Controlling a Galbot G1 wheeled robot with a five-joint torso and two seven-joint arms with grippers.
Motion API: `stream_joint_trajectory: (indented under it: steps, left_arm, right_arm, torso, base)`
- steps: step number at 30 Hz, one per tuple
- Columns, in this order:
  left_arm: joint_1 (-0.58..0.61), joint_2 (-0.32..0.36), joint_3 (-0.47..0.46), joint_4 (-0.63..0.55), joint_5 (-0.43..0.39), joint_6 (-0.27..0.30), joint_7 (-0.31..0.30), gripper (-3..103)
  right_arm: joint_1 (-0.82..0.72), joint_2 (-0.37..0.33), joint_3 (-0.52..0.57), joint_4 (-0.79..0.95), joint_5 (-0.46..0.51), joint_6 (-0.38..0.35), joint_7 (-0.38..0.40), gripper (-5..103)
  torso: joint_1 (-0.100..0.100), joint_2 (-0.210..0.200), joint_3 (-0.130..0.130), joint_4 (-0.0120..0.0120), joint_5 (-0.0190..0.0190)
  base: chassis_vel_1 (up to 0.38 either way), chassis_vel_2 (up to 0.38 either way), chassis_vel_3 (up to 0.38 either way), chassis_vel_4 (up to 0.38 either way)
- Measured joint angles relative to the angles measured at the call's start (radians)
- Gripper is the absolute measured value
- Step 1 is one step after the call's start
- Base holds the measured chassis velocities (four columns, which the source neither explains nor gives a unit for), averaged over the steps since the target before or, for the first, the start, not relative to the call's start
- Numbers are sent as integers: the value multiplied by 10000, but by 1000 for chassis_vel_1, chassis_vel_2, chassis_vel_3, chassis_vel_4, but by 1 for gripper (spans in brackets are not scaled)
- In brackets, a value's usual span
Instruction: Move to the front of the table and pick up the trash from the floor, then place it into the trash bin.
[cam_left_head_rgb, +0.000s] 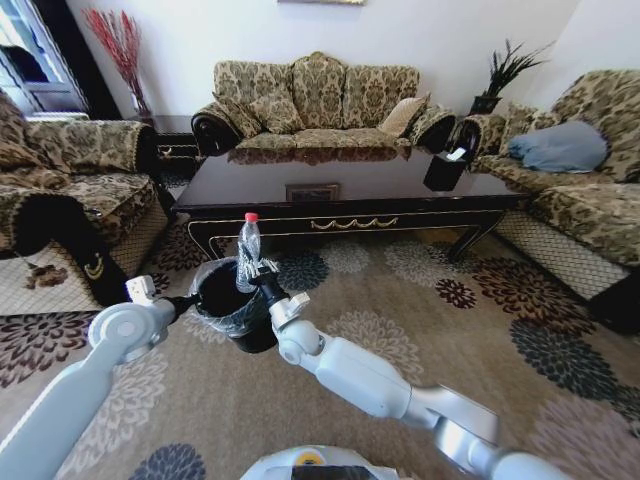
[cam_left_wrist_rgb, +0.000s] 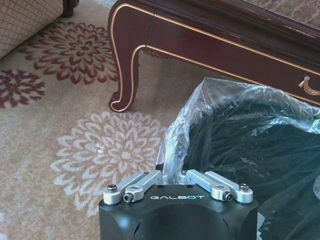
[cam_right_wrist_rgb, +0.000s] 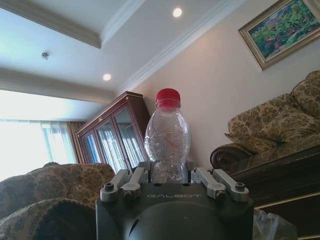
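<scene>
A clear plastic bottle (cam_left_head_rgb: 249, 252) with a red cap is upright in the right gripper (cam_left_head_rgb: 266, 284), whose fingers are opening to let go of its lower part, directly above the open mouth of the trash bin (cam_left_head_rgb: 232, 322). In the right wrist view the bottle (cam_right_wrist_rgb: 167, 138) is seen standing between the fingers of the gripper (cam_right_wrist_rgb: 174, 181). The bin is set on the carpet (cam_left_head_rgb: 420, 310) in front of the table (cam_left_head_rgb: 340, 185), near its left front leg (cam_left_wrist_rgb: 125, 75). The liner bag (cam_left_wrist_rgb: 210, 107) at the bin's rim is pinched by the left gripper (cam_left_wrist_rgb: 171, 177), closed on the plastic.
</scene>
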Motion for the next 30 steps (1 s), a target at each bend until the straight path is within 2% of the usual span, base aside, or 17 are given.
stream_joint_trajectory:
  steps: [2, 4, 8, 9, 11, 14, 17, 20, 23, 28, 30]
  left_arm:
    - [78, 9, -68, -60, 14, 0, 4, 4]
    - [112, 9, -100, -90, 18, 0, 3, 4]
    - [276, 12, -262, -213, 36, -4, 5, 4]
    - [276, 12, -262, -213, 36, -4, 5, 4]
    - [359, 12, -331, -269, 56, -21, 6, 4]
    - [419, 10, -363, -304, 81, -25, 5, 4]
    - [515, 24, -434, -372, 101, -29, 0, 4]
    - [593, 50, -516, -407, 114, -37, -3, 4]
    - [698, 50, -597, -426, 146, -43, -5, 4]
    - [927, -94, -724, -440, 327, -71, -100, 4]
    - [1065, -254, -780, -373, 471, -110, -350, 4]
  right_arm:
    - [-123, -151, 32, 62, -272, 91, -149, 40]
    - [-170, -217, 46, 85, -334, 125, -230, 40]
    - [-411, -566, 114, 395, -432, 185, -429, 62]
    - [-411, -566, 114, 395, -432, 185, -429, 62]
    - [-524, -735, 126, 563, -464, 191, -524, 73]
    - [-586, -851, 110, 663, -529, 201, -630, 78]
    - [-712, -1005, 72, 810, -639, 211, -765, 94]
    - [-804, -1079, 105, 837, -648, 210, -755, 99]
    - [-870, -1149, 234, 832, -652, 201, -645, 100]
    - [-970, -1415, 769, 765, -595, -44, -57, 100]
    - [-1048, -1651, 1250, 621, -779, -360, 438, 100]
  torso:
    - [0, 0, 0, 0, 0]
    - [0, 0, 0, -1, 0]
    - [0, 0, 0, -1, 1]
    - [0, 0, 0, -1, 1]
    - [0, 0, 0, -1, 1]
    - [0, 0, 0, -1, 1]
    - [0, 0, 0, -1, 1]
    - [1, 0, -1, -1, 1]
    - [0, 0, 0, -1, 1]
    - [0, 0, 0, 2, 1]
    - [0, 1, 0, -2, 2]
  base:
    - [0, 0, 0, 0]
    - [0, 0, 0, 0]
    - [0, 0, 0, 0]
    - [0, 0, 0, 0]
    - [0, 0, 0, 0]
    - [0, 0, 0, 0]
    - [0, 0, 0, 0]
    - [0, 0, 0, 0]
    - [0, 0, 0, 0]
    - [0, 0, 0, 0]
    - [0, 0, 0, 0]
